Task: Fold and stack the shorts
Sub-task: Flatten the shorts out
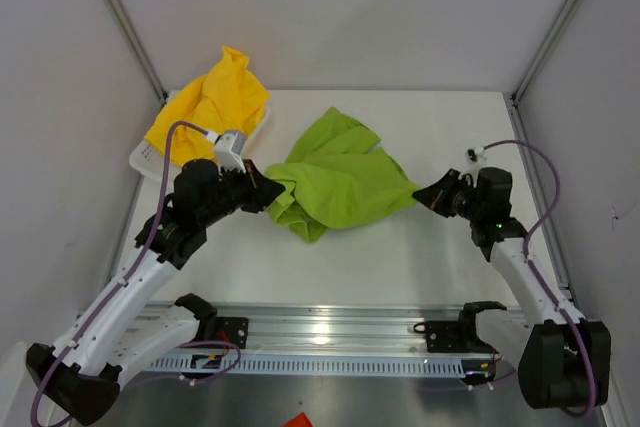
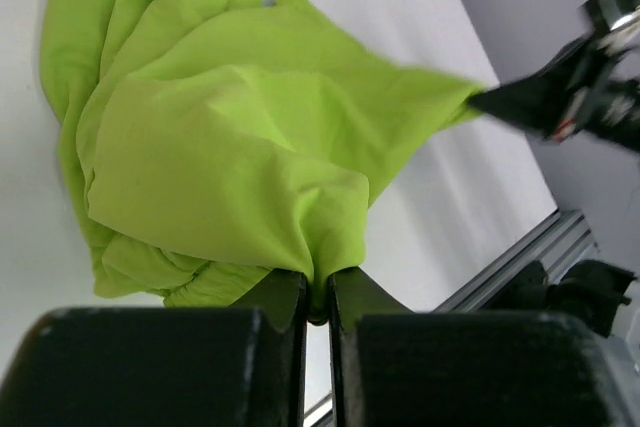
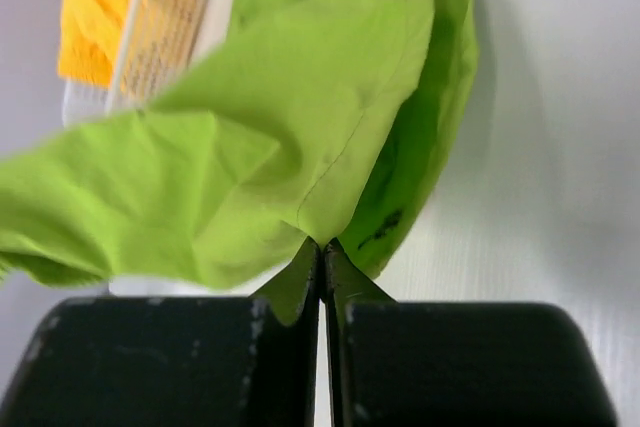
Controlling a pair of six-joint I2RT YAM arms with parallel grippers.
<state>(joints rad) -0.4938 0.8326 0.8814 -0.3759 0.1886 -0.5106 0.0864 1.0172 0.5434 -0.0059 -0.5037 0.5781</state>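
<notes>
The lime green shorts hang crumpled between my two grippers over the middle of the table. My left gripper is shut on their left edge; in the left wrist view the cloth is pinched between the fingertips of that gripper. My right gripper is shut on their right corner; in the right wrist view the cloth is pinched at that gripper's tips, with a small dark logo showing. The yellow shorts lie bunched in the basket at the back left.
A white mesh basket stands at the back left corner, close behind the left arm; it also shows in the right wrist view. A metal rail runs along the near edge. Grey walls enclose the table on three sides.
</notes>
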